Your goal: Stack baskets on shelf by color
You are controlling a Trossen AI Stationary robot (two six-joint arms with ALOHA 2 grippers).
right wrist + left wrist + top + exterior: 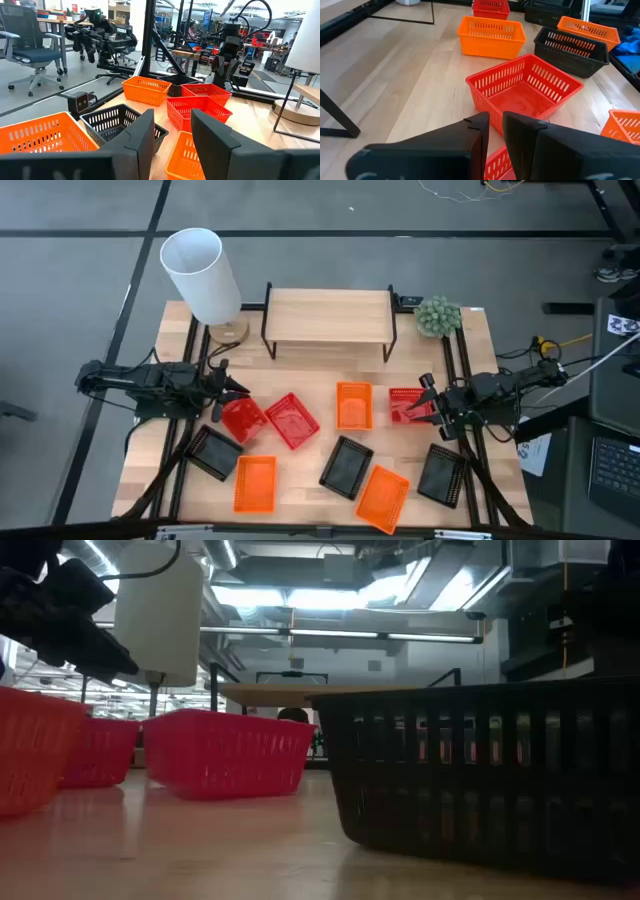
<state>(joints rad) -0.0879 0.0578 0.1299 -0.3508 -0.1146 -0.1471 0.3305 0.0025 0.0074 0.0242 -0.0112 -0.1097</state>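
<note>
Grey floor is surrounding the wooden table (310, 495), with the empty shelf (329, 315) standing upper centre in the high view. Nine baskets are lying scattered below it. The left end effector (225, 392) is hovering above a red basket (241, 418) at centre left, fingers nearly together. The right end effector (428, 402) is sitting at another red basket (404, 404) at centre right, fingers slightly parted; whether it is gripping, I cannot tell.

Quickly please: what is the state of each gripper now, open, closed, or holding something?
Left gripper: nearly closed, holding nothing; it is at a red basket.
Right gripper: open, holding nothing.
</note>
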